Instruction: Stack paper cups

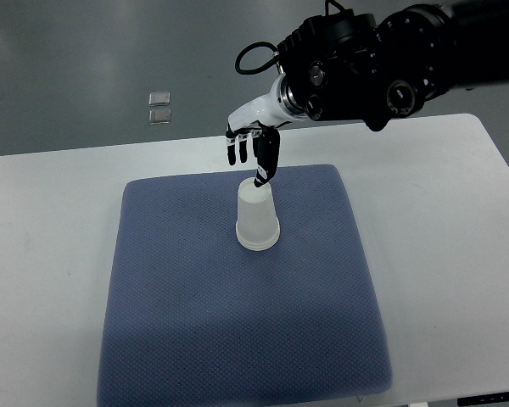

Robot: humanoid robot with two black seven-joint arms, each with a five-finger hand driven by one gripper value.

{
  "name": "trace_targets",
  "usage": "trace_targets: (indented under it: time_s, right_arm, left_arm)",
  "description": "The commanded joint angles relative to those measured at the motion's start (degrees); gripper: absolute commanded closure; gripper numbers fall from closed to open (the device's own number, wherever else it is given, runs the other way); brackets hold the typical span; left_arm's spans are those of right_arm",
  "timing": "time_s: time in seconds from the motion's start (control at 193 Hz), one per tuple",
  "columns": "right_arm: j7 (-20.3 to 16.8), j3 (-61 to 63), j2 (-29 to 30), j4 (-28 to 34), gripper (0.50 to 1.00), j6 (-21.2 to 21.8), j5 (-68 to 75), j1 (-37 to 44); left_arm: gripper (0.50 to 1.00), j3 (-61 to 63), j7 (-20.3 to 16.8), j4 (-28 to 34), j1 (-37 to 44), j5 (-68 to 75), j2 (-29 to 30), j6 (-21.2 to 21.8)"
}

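A white paper cup stands upside down, wide rim down, on the blue mat near the mat's far middle. Whether it is one cup or several nested I cannot tell. My right hand comes in from the upper right on a black arm and hovers just above and behind the cup. Its fingers point down and are spread, holding nothing. One fingertip is at the cup's top edge. The left arm does not show.
The mat lies on a white table whose far edge runs behind the hand. Two small square plates sit on the grey floor beyond the table. The black arm body hangs over the table's far right.
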Motion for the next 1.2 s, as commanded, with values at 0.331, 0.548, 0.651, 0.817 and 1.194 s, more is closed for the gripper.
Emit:
trace_targets:
  time_s: [0.331, 0.548, 0.651, 0.817, 1.194]
  right_arm:
    - [0.62, 2.46, -3.43, -0.09, 0.715, -9.13, 2.28, -6.45]
    - [1.49, 8.96, -6.68, -1.84, 0.711, -15.11, 8.7, -10.67]
    - [2.46, 16.53, -10.28, -5.36, 0.711, -16.7, 10.11, -16.3]
    - [2.55, 34.02, -15.82, -12.13, 0.711, -17.49, 14.15, -28.96]
    - [7.38, 71.36, -17.67, -22.58, 0.603, -16.26, 15.47, -59.54]
  left_arm:
    - [0.5, 0.0, 0.09, 0.1, 0.0, 0.0, 0.0, 0.0]
    - [0.5, 0.0, 0.0, -0.43, 0.0, 0.0, 0.0, -0.09]
    - [0.5, 0.0, 0.09, -0.08, 0.0, 0.0, 0.0, -0.09]
    - [0.5, 0.0, 0.09, 0.01, 0.0, 0.0, 0.0, 0.0]
    - [0.5, 0.0, 0.09, -0.34, 0.0, 0.0, 0.0, -0.09]
